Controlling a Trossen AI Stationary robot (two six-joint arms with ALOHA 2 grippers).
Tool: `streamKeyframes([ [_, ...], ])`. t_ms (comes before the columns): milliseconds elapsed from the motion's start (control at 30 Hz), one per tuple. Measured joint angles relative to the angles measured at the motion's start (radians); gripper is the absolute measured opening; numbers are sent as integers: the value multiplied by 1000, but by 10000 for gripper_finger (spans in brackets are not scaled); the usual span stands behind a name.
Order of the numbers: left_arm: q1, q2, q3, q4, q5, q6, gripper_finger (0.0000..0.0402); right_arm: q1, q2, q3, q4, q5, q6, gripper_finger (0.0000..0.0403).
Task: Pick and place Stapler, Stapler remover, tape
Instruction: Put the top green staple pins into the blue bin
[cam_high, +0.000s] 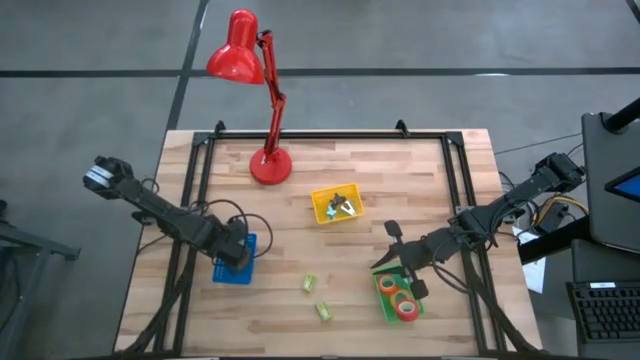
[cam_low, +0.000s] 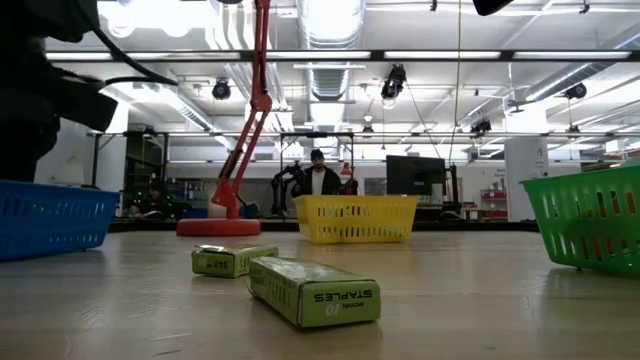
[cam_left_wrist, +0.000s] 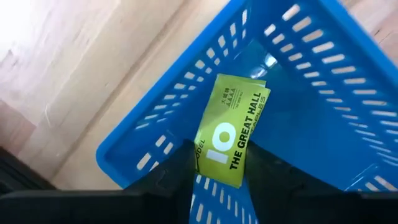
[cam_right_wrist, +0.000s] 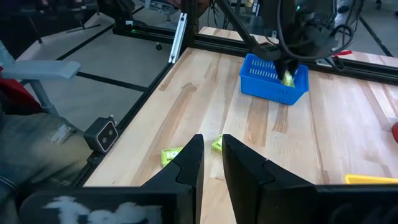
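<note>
We see the left tool (cam_left_wrist: 217, 171) gripping a lime-green staple box (cam_left_wrist: 231, 130) lengthwise inside the blue basket (cam_high: 233, 262) at lower left, the right tool (cam_right_wrist: 211, 163) slightly parted and empty, and tape rolls (cam_high: 400, 296) in the green basket (cam_high: 384, 300) at lower right.

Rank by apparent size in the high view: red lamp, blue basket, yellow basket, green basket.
1. red lamp, clearly largest.
2. blue basket, yellow basket, green basket: all look alike; arms cover parts of the blue and green ones, so no ranking.
</note>
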Motion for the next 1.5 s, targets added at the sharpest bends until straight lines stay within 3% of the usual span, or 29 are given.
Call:
streamKeyframes([
  [367, 0, -1, 63, -2, -54, 3, 213, 0, 0, 0, 0, 0, 0, 52],
  [633, 0, -2, 154, 27, -80, 39, 219, 0, 0, 0, 0, 0, 0, 52],
  [733, 0, -2, 183, 140, -192, 61, 218, 0, 0, 0, 0, 0, 0, 52],
  [867, 0, 11, 181, 429, -282, 173, 218, 0, 0, 0, 0, 0, 0, 52],
  [1067, 1, 138, 183, 726, -292, 218, 218, 0, 0, 0, 0, 1, 1, 52],
  [1300, 8, 366, 285, 731, -217, 169, 218, 0, 0, 0, 0, 1, 0, 52],
  [1500, 27, 510, 418, 592, -194, 144, 218, 0, 0, 0, 0, 1, -4, 52],
])
